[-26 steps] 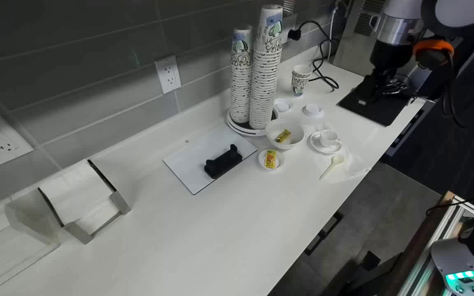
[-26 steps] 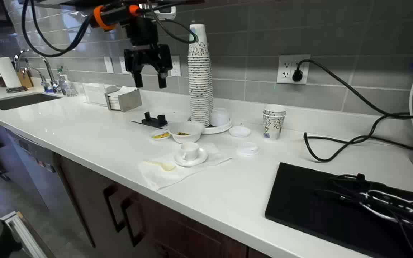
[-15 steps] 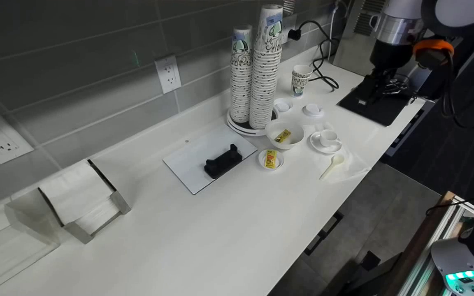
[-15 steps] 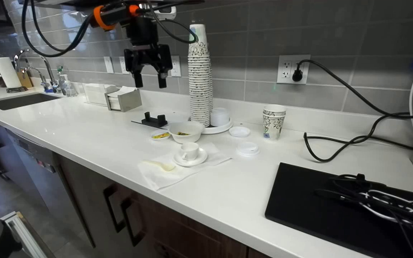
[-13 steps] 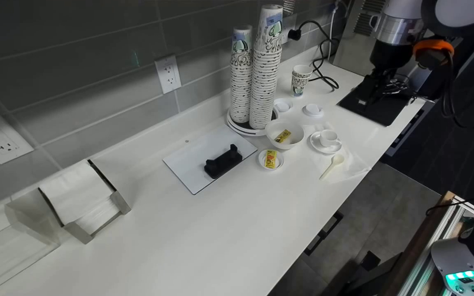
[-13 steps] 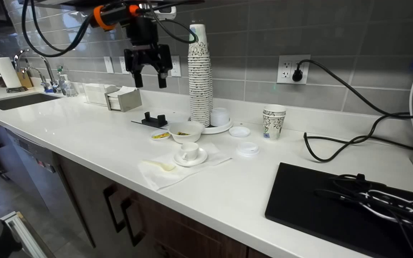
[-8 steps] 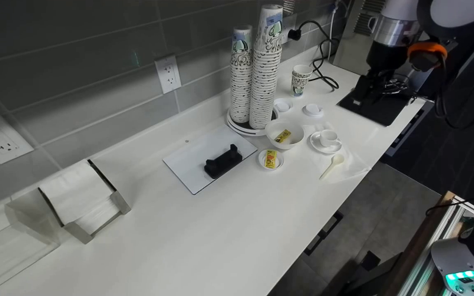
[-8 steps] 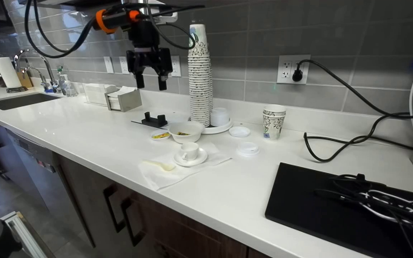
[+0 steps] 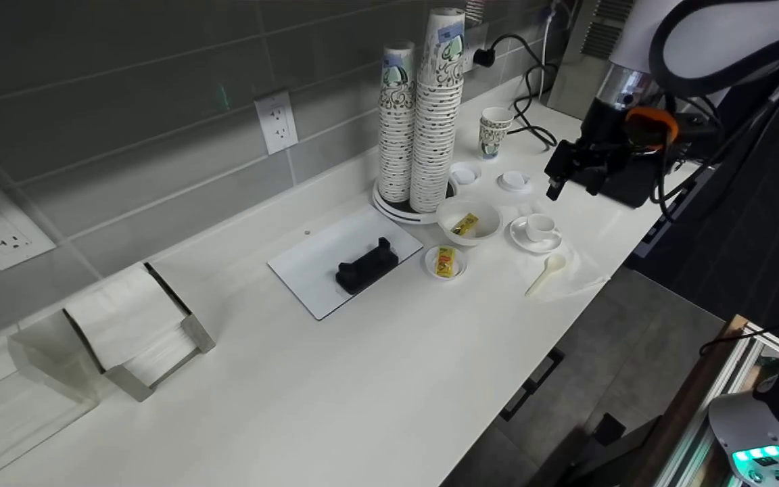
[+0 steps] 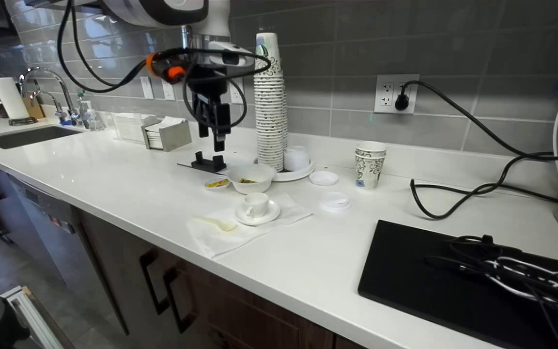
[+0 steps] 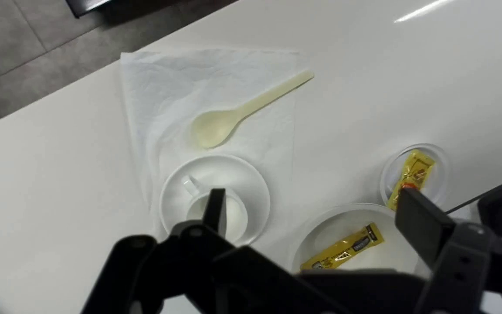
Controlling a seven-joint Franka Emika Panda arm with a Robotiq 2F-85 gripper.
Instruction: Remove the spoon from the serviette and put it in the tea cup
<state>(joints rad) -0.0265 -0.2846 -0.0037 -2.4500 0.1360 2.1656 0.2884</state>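
The pale cream spoon [image 11: 238, 114] lies on the flat white serviette [image 11: 168, 83], its handle tip reaching past the serviette's edge. Spoon [image 9: 548, 272] [image 10: 218, 223] and serviette [image 9: 579, 283] [image 10: 213, 245] show in both exterior views. The white tea cup [image 11: 236, 220] stands upright on a saucer [image 11: 255, 183] beside the spoon's bowl; the cup shows in both exterior views [image 9: 539, 226] [image 10: 257, 205]. My gripper [image 11: 312, 194] is open and empty, high above the counter [image 9: 572, 189] [image 10: 211, 141]. In the wrist view one finger hides part of the cup.
A white bowl [image 11: 320, 235] with a yellow packet and a small dish [image 11: 442, 170] with another are near the cup. Tall paper cup stacks [image 9: 437, 135] stand behind. White lids [image 10: 335, 200], a black holder [image 9: 368, 267] and a black board [image 10: 405, 271] with cables lie around. The counter's front edge is near the serviette.
My arm first stays still, then the gripper lowers and turns, moving towards the cup and bowl. The spoon, serviette and cup have not moved.
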